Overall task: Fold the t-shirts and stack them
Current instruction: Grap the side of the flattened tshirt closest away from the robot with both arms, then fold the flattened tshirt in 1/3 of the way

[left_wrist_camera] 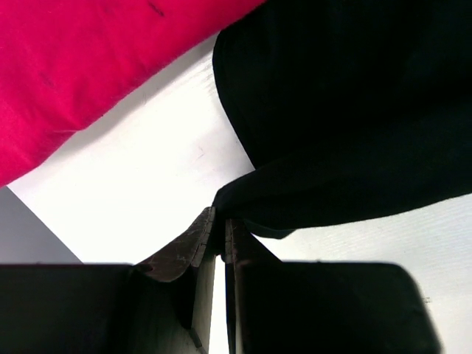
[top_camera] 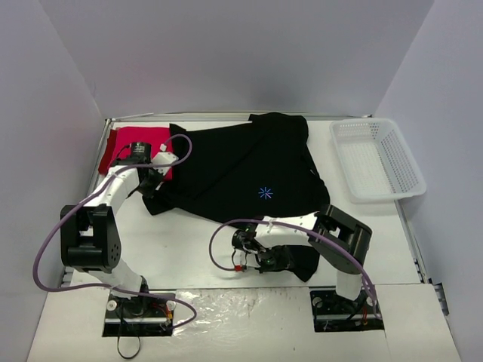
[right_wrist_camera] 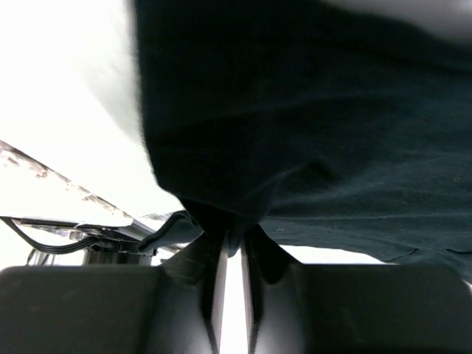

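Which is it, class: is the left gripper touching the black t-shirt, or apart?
Touching. The left wrist view shows the left gripper pinching an edge of the black t-shirt between its shut jaws.

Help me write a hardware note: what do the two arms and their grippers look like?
Both the left arm and right arm have white links, chunky black joint housings and a looping lilac cable. The left gripper and right gripper have flat dark fingers; the left one's look scuffed brownish.
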You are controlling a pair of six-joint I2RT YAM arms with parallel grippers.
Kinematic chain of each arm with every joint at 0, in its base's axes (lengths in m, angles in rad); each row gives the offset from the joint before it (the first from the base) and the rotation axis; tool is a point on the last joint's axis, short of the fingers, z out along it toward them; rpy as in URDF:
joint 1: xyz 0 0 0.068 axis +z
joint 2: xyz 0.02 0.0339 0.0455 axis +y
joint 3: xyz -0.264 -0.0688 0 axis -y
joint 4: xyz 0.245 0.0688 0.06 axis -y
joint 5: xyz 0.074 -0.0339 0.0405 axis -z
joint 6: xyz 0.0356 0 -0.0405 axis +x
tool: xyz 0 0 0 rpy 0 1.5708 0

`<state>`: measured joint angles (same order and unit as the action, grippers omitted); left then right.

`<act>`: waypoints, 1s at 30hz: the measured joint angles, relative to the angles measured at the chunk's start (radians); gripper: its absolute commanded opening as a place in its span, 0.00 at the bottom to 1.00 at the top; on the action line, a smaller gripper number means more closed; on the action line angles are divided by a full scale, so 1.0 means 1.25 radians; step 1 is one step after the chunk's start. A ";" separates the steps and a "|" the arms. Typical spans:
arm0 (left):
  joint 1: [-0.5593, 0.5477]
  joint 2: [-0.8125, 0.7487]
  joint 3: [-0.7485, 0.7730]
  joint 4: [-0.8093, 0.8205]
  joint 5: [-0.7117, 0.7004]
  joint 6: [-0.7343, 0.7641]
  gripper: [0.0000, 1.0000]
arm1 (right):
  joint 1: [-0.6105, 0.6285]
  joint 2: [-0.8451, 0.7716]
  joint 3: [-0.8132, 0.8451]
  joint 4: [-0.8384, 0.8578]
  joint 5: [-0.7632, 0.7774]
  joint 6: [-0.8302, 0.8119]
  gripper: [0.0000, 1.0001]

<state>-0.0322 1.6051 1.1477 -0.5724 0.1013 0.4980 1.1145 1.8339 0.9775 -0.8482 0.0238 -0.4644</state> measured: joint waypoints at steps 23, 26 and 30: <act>0.000 -0.459 -0.281 -0.191 0.098 0.143 0.02 | -0.248 -0.136 0.069 -0.174 -0.145 -0.121 0.00; 0.000 -0.499 -0.317 -0.199 0.095 0.156 0.02 | -0.277 -0.139 0.066 -0.187 -0.163 -0.134 0.00; 0.000 -0.526 -0.339 -0.210 0.089 0.168 0.02 | -0.318 -0.166 0.066 -0.195 -0.182 -0.143 0.00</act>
<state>-0.0322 0.9482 0.7235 -0.8352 0.2131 0.7086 0.7166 1.6260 1.0595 -1.0916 -0.2031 -0.6434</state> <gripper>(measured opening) 0.056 0.020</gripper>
